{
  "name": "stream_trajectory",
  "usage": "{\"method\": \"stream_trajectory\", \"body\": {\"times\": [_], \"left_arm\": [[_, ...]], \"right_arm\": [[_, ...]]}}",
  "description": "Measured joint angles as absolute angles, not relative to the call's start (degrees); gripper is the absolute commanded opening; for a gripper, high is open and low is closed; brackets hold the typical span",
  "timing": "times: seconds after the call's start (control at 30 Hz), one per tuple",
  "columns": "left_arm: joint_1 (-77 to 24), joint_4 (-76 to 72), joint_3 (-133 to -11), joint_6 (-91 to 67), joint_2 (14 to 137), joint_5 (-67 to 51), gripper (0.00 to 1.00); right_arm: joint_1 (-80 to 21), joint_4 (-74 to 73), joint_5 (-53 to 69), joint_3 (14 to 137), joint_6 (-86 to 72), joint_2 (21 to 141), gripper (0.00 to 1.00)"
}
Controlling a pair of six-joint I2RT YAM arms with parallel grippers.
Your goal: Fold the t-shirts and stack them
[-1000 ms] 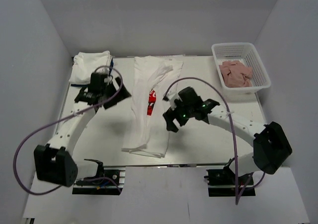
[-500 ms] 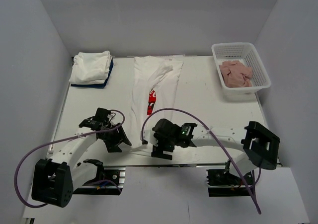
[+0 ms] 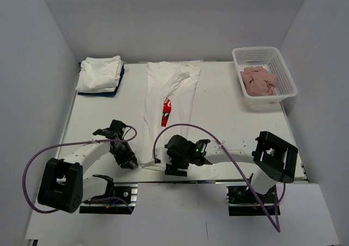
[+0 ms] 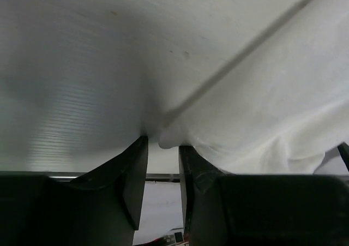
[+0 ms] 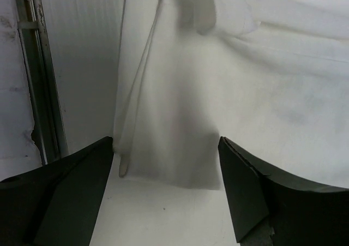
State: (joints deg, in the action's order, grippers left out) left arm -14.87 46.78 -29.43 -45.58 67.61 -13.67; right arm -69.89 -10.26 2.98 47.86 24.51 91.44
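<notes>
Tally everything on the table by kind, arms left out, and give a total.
T-shirt folded into a strip: 1
Pile of folded white t-shirts: 1, shirts within uncountable
Dark blue cloth under that pile: 1
White basket: 1
Heap of pink cloth in the basket: 1
Total: 5

Spread t-shirt (image 3: 170,93): near corner hidden under my right fingers (image 3: 172,168) from above. Red print (image 3: 166,115) half folded under, script too small. Whether my left fingers (image 4: 136,169) pinch corner, unclear.
</notes>
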Motion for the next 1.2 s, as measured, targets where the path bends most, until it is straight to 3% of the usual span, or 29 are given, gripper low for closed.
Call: {"method": "stream_trajectory", "body": {"times": [0.13,0.3,0.4,0.43,0.6,0.93,1.2], "left_arm": [[-14.87,48.10,-31.59,-46.96,70.06,-9.72,0.41],[-14.85,47.70,-32.08,-48.01,69.78,-7.31,0.42],[-14.79,45.65,-32.05,-47.99,70.35,-7.86,0.19],[-14.79,44.40,-32.05,-47.97,70.72,-8.54,0.00],[-14.87,39.40,-30.83,-46.70,71.11,-13.17,0.00],[-14.90,38.17,-38.87,-44.93,63.83,-16.75,0.00],[-14.76,36.75,-45.52,-44.58,69.38,-17.02,0.00]], "right_arm": [[-69.89,-8.73,2.96,47.29,24.51,91.35,0.70],[-69.89,-7.86,2.61,46.96,24.77,91.46,0.44],[-69.89,-7.40,2.11,46.96,24.86,91.83,0.24],[-69.89,-7.14,1.83,46.98,25.17,91.96,0.20],[-69.82,-6.66,1.21,47.05,25.02,92.29,0.02],[-68.07,-6.26,-3.22,47.00,18.33,90.50,0.00],[-61.63,-4.80,-9.87,47.48,15.57,85.76,0.00]]}}
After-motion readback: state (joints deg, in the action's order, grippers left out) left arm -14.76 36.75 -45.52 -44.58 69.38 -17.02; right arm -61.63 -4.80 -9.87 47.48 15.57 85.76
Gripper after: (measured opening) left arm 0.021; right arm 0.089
